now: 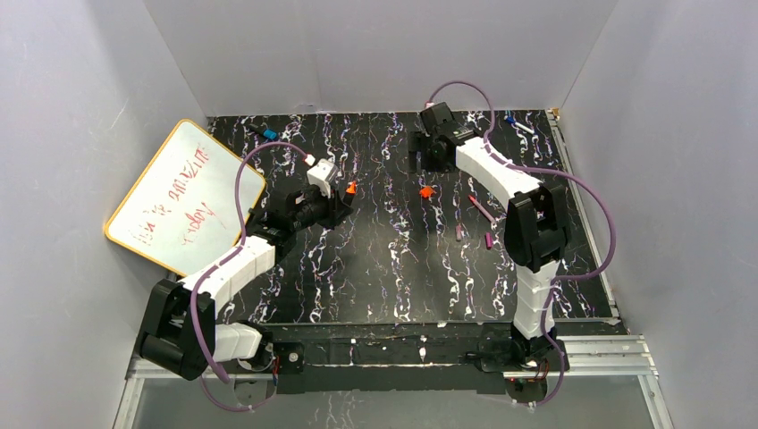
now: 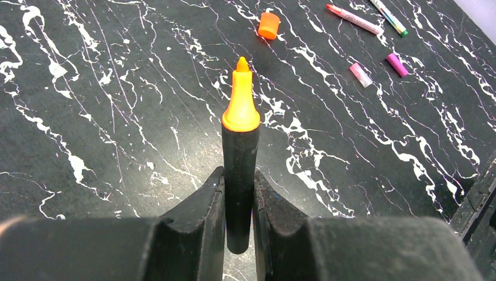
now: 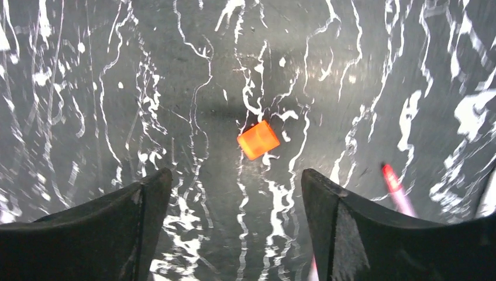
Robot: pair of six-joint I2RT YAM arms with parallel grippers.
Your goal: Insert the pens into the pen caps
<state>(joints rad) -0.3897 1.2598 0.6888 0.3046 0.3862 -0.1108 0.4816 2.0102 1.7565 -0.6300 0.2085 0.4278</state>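
Observation:
My left gripper [image 2: 238, 175] is shut on the black pen [image 2: 240, 175], whose orange tip [image 1: 351, 189] points away from the fingers above the table. The orange pen cap [image 2: 269, 26] lies on its side on the dark marbled table, ahead of that tip and apart from it. In the right wrist view the same cap [image 3: 258, 140] lies just beyond my right gripper [image 3: 237, 175], which is open with nothing between its fingers. A slim pink pen [image 2: 354, 19] and two small caps, one pale pink [image 2: 360, 75] and one magenta [image 2: 397, 64], lie to the right.
A yellow-framed whiteboard [image 1: 183, 197] leans at the left wall. A blue-tipped item [image 1: 268, 134] lies at the back left. Another marker [image 1: 520, 125] lies at the back right. A green-tipped pen [image 2: 389, 14] lies beside the pink one. Grey walls enclose the table.

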